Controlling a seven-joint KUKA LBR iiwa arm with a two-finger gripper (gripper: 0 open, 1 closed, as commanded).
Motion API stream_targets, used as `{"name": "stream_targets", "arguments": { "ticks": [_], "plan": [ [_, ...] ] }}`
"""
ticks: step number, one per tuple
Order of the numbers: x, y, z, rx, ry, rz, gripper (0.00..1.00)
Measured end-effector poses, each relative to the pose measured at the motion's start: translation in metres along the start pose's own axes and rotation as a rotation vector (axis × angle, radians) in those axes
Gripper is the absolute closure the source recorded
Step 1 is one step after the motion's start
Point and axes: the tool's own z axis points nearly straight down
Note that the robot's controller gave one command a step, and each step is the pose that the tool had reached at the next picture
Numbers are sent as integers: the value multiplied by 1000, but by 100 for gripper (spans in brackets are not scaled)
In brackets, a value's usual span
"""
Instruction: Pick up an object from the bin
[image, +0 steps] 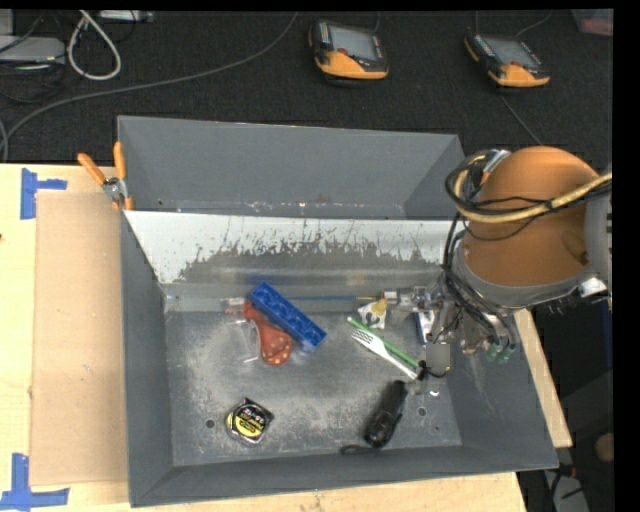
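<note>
Hanging low over the right part of the bin (300, 200) floor: gripper (435, 362), under a bulky orange cover (525, 225) looped with cables at the right of the frame. Grip state: cannot tell, tip hidden among its own hardware.

Contents of bin, listed from the gripper outward:

1. Toothbrush (380, 345), green and white. Lying aslant from upper left to lower right, right of floor centre, lower-right end just at the gripper tip. Contact or clearance not discernible. Nearest thing to the gripper.
2. Black oblong thing (386, 412). Lying below and left of the gripper, near the front wall, apart from the toothbrush.
3. Small mixed things (385, 308), white, green and blue. Heaped by the back wall, above the toothbrush's head.
4. Blue studded brick (288, 314). Lying aslant, left of centre, overlapping item 5.
5. Red-brown piece (272, 340). Partly under the brick's lower edge.
6. Tape measure (248, 420), yellow and black. Lying alone at lower left of the floor, well apart from the gripper.
</note>
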Motion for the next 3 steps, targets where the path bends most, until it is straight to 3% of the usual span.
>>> {"name": "stream_targets", "arguments": {
  "ticks": [1, 2, 3],
  "plan": [
    [-1, 0, -4, 0, -8, -1, 0],
    [14, -7, 58, 2, -13, -280, 0],
    [41, -18, 75, 1, -7, -437, 0]
  ]
}}
